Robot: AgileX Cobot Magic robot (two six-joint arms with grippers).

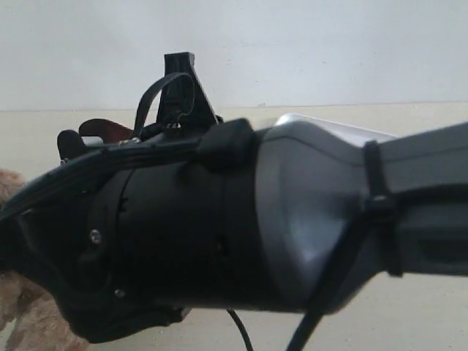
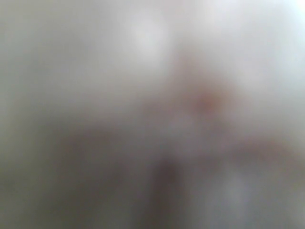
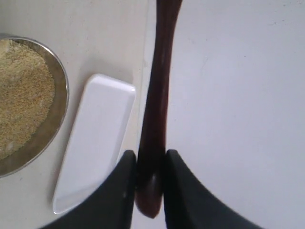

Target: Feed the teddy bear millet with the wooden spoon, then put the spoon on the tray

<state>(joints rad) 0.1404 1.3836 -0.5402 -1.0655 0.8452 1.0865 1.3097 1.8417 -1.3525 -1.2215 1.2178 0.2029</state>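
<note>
Right fingers (image 3: 119,191) pinch the spoon (image 3: 159,95) near the end of its handle. The scoop end runs out of the right wrist view, so you cannot check it for grains.

Beneath it the tray (image 3: 95,143) lies just beside the metal bowl (image 3: 59,95), with millet (image 3: 19,95) heaped inside. Both are on the tabletop (image 3: 238,119).

In the exterior view the right arm (image 1: 292,234) fills the frame, reaching left. Bear (image 1: 22,322) fur shows at the lower left edge. A reddish-brown shape above the arm may be the scoop end.

The left wrist view is all blur, so the left fingers' state cannot be told.

Judgement: this is the feeding step, with the spoon held up toward the bear. For the next move, carry the spoon over the tray, lower it flat inside the rim, then release.
</note>
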